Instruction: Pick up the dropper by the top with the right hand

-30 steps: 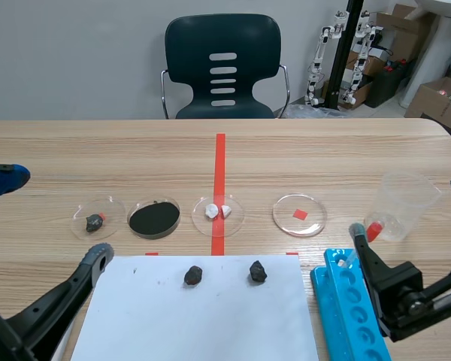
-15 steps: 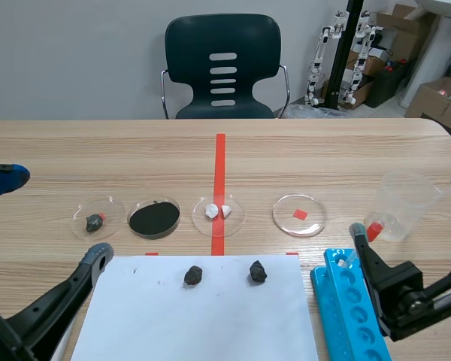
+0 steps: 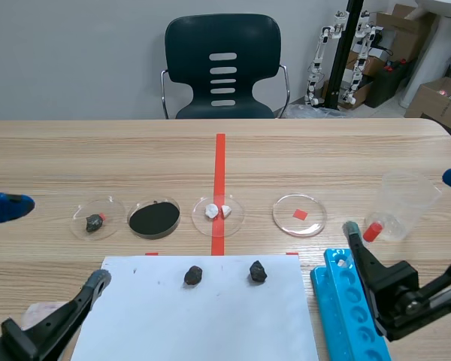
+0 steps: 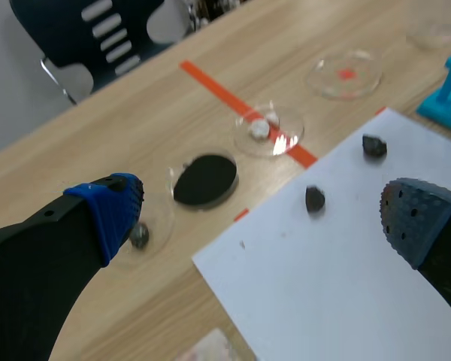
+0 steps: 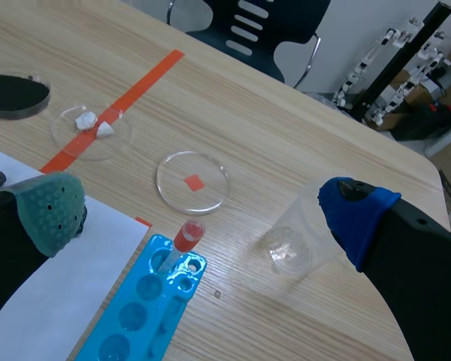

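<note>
right gripper [image 5: 201, 209] wide open, holding nothing, red-topped dropper [image 5: 185, 239] upright in blue rack [image 5: 146, 301] ahead, between its spread fingers

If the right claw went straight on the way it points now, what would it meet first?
Most likely the red top of the dropper, which stands in the blue rack, roughly centred ahead of the open right claw. Depth is hard to judge.

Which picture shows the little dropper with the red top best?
The right wrist view: the dropper stands clear in the blue rack. The scene view shows mostly its red top beside the right hand. The left wrist view misses it.
</note>
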Action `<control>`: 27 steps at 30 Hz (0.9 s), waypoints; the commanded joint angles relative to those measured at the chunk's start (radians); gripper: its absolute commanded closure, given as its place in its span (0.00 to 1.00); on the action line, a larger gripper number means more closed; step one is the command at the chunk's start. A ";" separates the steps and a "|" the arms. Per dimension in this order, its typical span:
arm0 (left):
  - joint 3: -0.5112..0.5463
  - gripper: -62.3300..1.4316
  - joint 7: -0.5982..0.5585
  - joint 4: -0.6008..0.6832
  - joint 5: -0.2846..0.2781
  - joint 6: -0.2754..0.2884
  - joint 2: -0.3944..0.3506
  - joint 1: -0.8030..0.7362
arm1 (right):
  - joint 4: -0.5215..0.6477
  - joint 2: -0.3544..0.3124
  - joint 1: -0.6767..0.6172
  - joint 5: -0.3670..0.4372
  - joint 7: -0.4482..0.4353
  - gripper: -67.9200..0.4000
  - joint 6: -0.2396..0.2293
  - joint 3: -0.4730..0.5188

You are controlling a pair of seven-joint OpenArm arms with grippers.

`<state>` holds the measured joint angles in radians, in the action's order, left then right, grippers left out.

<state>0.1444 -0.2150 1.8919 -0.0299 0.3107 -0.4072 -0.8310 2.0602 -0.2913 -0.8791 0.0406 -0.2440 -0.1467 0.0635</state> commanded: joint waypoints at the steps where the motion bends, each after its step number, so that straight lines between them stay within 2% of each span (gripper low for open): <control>1: 0.002 0.00 0.021 0.012 -0.010 -0.002 0.002 0.003 | 0.016 -0.005 0.003 0.003 -0.035 0.00 0.000 0.001; 5: 0.002 0.00 0.121 0.012 -0.010 -0.002 0.008 0.003 | -0.009 -0.004 -0.025 -0.024 -0.158 0.00 -0.005 0.000; 9: 0.002 0.00 0.198 0.012 -0.010 -0.001 0.008 0.003 | -0.081 -0.002 -0.032 -0.057 -0.240 0.00 -0.005 -0.014; 17: 0.002 0.00 0.246 0.012 -0.010 -0.002 0.008 0.003 | -0.240 -0.002 -0.030 -0.060 -0.408 0.00 -0.004 -0.024; 20: 0.002 0.00 0.250 0.012 -0.010 -0.002 0.008 0.003 | -0.280 -0.002 -0.009 -0.060 -0.444 0.00 0.000 -0.024; 27: 0.002 0.00 0.233 0.012 -0.010 -0.002 0.008 0.003 | -0.370 -0.002 0.041 -0.060 -0.452 0.00 0.000 -0.024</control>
<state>0.1444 0.0261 1.8919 -0.0303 0.3115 -0.4046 -0.8307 1.6836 -0.2909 -0.8436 -0.0238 -0.6769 -0.1505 0.0387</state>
